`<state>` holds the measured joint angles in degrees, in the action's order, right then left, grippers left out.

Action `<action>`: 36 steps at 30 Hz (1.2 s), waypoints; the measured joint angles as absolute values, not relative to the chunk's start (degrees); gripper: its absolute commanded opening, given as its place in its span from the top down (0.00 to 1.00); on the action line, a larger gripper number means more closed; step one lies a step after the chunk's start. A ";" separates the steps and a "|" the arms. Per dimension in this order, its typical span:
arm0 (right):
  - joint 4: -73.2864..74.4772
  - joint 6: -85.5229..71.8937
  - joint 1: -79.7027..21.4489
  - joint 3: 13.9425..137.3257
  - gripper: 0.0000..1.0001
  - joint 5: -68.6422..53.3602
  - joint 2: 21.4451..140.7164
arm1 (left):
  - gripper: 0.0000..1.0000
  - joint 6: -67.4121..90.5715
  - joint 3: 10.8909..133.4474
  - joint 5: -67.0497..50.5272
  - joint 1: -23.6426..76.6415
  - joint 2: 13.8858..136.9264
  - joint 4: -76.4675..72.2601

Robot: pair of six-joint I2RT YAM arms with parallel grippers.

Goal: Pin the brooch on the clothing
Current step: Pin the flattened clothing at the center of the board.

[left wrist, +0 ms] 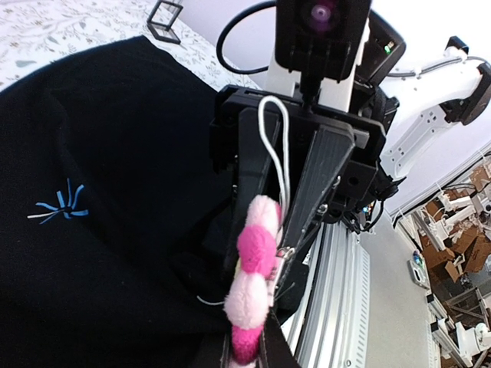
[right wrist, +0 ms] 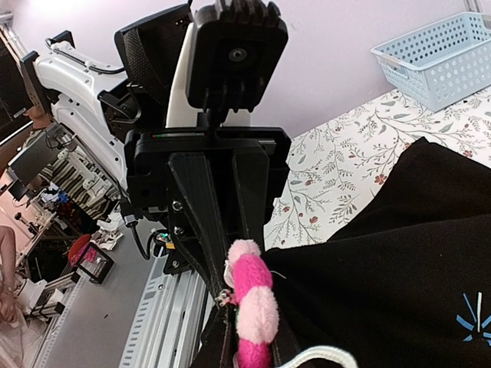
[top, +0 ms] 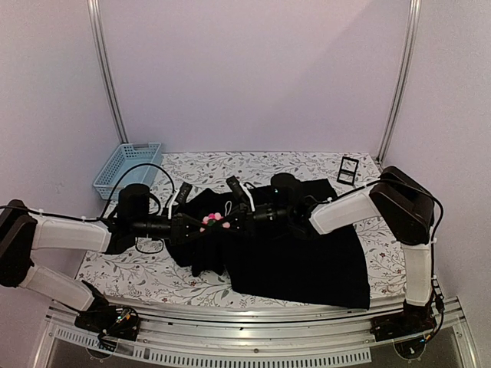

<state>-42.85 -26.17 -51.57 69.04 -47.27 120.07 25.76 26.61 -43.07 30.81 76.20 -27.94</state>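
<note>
White arm shells [top: 65,232]; black joints [top: 134,203], cables [left wrist: 221,42], left pincer [top: 201,224].

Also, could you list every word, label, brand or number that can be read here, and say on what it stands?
No text can be read in any view.
Shirt: only a light-blue star emblem, no letters.
Brooch: no writing.
Cardboard boxes behind, in the left wrist view: any print is too blurred to read.
</note>
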 measured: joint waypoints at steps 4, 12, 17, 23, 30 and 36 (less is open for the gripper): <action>-43.05 -27.05 -51.42 69.06 1.00 -47.92 120.09 | 0.89 25.74 26.61 -43.22 30.81 76.20 -27.97; -47.68 -31.35 -50.98 69.14 1.00 -50.37 121.43 | 0.71 26.44 25.10 -44.60 30.74 76.62 -33.71; -48.56 -33.45 -50.92 69.17 1.00 -51.22 122.10 | 0.81 27.20 24.03 -44.60 30.76 78.94 -39.24; -49.41 -34.70 -50.65 69.30 1.00 -51.70 122.10 | 0.83 27.66 23.92 -44.62 31.14 79.42 -41.67; -49.52 -35.94 -50.46 69.80 1.00 -52.05 122.13 | 0.63 25.69 23.92 -45.60 31.27 79.35 -41.54; -49.69 -36.05 -50.48 69.80 1.00 -52.01 122.13 | 0.55 20.18 23.68 -48.16 31.11 79.09 -39.66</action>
<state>-49.69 -36.05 -50.48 69.80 -52.01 122.13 20.18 23.68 -48.16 31.11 79.09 -39.66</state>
